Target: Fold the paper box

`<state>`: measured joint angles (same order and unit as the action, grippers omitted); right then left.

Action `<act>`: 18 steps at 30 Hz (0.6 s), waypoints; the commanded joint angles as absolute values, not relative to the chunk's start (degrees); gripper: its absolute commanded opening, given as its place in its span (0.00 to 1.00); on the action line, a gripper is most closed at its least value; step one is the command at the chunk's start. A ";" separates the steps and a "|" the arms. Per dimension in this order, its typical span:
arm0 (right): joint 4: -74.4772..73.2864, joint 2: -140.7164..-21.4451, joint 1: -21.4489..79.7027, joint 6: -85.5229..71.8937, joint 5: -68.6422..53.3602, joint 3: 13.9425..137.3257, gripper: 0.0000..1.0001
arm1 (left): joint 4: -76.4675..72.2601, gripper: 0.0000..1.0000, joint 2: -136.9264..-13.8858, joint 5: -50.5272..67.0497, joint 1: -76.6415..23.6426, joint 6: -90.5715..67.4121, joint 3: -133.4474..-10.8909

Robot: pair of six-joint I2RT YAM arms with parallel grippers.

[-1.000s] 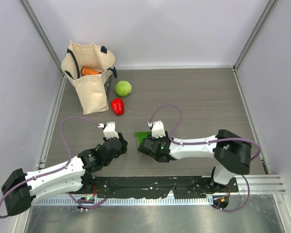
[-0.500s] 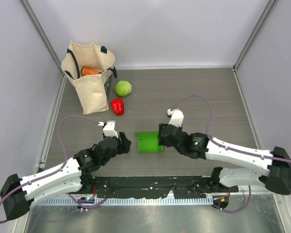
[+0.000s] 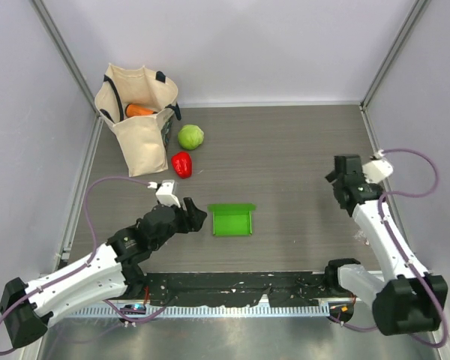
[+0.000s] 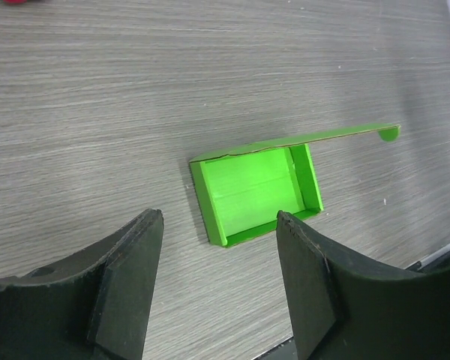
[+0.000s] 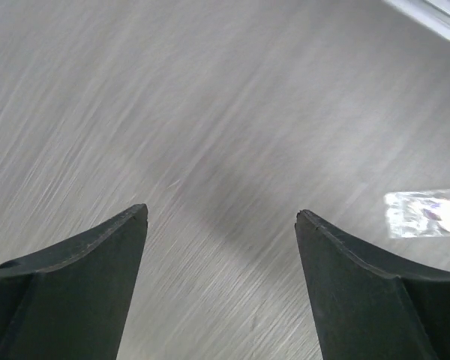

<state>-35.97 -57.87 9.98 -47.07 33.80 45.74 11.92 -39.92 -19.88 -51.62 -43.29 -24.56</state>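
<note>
Left gripper (image 3: 198, 218) gapes empty beside one edge of the paper box (image 3: 232, 220); right gripper (image 3: 334, 177), blurred, seems spread, well apart.

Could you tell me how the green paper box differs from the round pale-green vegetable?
The bright green card paper box is an angular, shallow open tray; the round pale-green vegetable is a ball. The box's green is vivid, the vegetable's pale. The box lies centrally, the vegetable beside the cream cloth bag. Both rest on the table, ungripped.

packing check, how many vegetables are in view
3: a carrot in the cloth bag, a cabbage right of the bag, a red pepper near the cabbage. The bag may hide more.
</note>
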 commanded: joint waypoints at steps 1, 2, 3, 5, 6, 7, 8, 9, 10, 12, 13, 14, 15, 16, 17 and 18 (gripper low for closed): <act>-42.01 -57.66 -5.51 -57.03 34.97 42.11 0.86 | 12.65 0.65 -37.01 -18.37 -51.15 -42.80 -26.46; -41.92 -57.22 -7.97 -58.09 35.42 40.88 0.89 | 12.83 0.66 -36.39 -18.37 -51.24 -42.80 -26.19; -40.97 -56.78 -10.43 -58.70 35.42 38.43 0.89 | 13.09 0.66 -35.78 -18.28 -51.15 -42.80 -26.02; -38.51 -56.60 -17.90 -57.84 33.94 35.87 0.89 | 14.06 0.66 -34.72 -17.76 -51.06 -42.72 -25.93; -37.37 -57.30 -21.15 -57.57 31.49 34.03 0.89 | 14.32 0.66 -34.46 -17.32 -51.06 -42.54 -25.93; -36.92 -58.00 -27.88 -57.05 28.25 33.32 0.89 | 14.67 0.66 -34.37 -16.62 -51.06 -42.45 -26.19; -36.22 -59.83 -31.69 -56.43 25.17 32.61 0.89 | 14.94 0.66 -34.37 -16.09 -50.98 -42.36 -26.37; -34.73 -60.46 -34.43 -56.16 23.05 31.30 0.89 | 15.20 0.66 -34.45 -15.65 -50.98 -42.19 -26.54; -34.11 -61.25 -36.45 -55.81 20.24 31.12 0.90 | 15.90 0.66 -34.54 -15.47 -50.98 -42.01 -27.15; -34.10 -63.44 -39.11 -55.72 20.04 31.55 0.95 | 16.26 0.66 -34.63 -14.94 -50.98 -41.84 -27.51; -34.62 -64.24 -39.02 -56.16 20.74 31.81 0.96 | 16.26 0.66 -34.63 -14.85 -50.98 -41.66 -27.68; -35.24 -64.94 -39.20 -56.16 20.74 32.16 1.00 | 16.35 0.66 -34.28 -14.85 -50.98 -41.57 -27.77; -35.33 -66.08 -39.11 -56.08 20.39 32.17 1.00 | 16.26 0.66 -34.10 -14.85 -50.98 -41.57 -27.86; -35.16 -66.53 -39.11 -55.90 20.13 31.91 1.00 | 16.09 0.66 -34.01 -14.94 -50.89 -41.49 -27.95; -35.16 -67.06 -39.11 -55.38 19.08 31.64 1.00 | 16.08 0.66 -34.01 -14.85 -50.89 -41.48 -28.04; -34.46 -67.41 -39.02 -54.94 18.46 30.94 1.00 | 16.00 0.66 -33.93 -14.94 -50.89 -41.48 -28.12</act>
<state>-36.40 -66.22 -38.81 -55.24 21.65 30.94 16.40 -34.68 -15.53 -51.24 -42.76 -25.19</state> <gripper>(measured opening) 0.993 0.661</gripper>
